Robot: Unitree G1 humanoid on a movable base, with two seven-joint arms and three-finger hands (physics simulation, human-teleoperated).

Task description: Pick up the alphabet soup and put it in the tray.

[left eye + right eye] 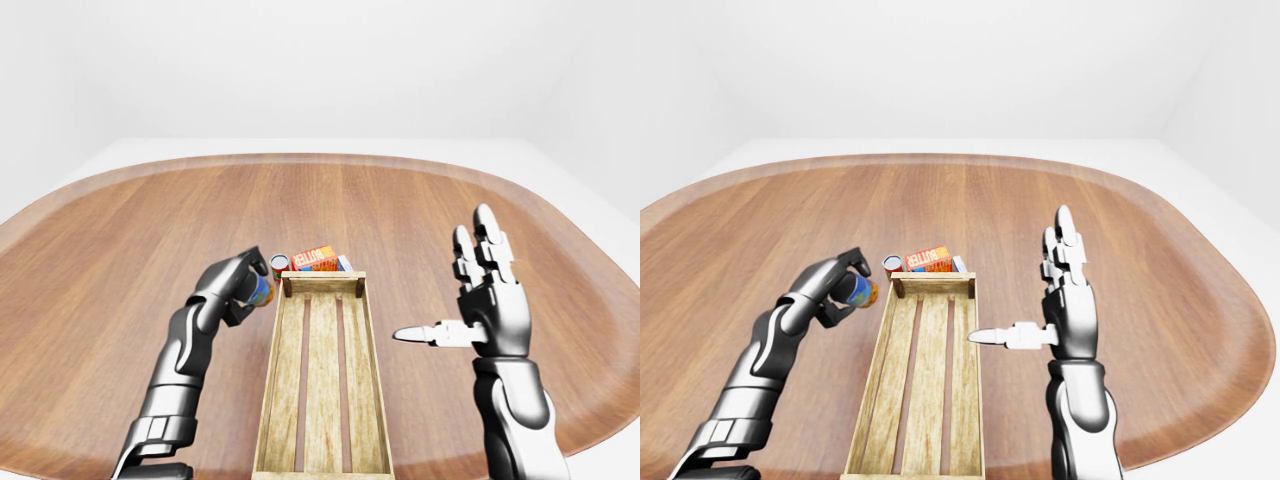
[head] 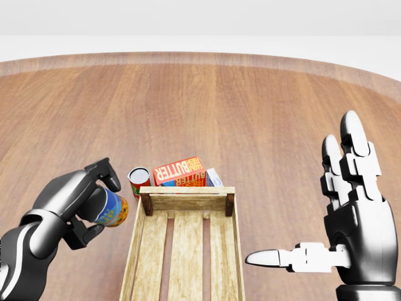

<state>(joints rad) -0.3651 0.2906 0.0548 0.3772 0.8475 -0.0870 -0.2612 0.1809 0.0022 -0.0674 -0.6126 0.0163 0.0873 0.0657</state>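
The alphabet soup can [image 2: 116,212], with a blue and orange label, is in my left hand [image 2: 100,202], whose fingers close round it. The hand holds it tilted, a little above the table, just left of the top left corner of the wooden tray [image 2: 188,202]. The tray is a long slatted crate with nothing in it, running down the middle of the head view. My right hand [image 2: 310,207] is open and empty, fingers upright and thumb pointing left, to the right of the tray.
A red can [image 2: 138,179] and an orange butter box [image 2: 180,170], with a small blue-and-white box to the right of it, stand against the tray's top end. All rest on a large rectangular wooden table [image 2: 250,106] with white floor around it.
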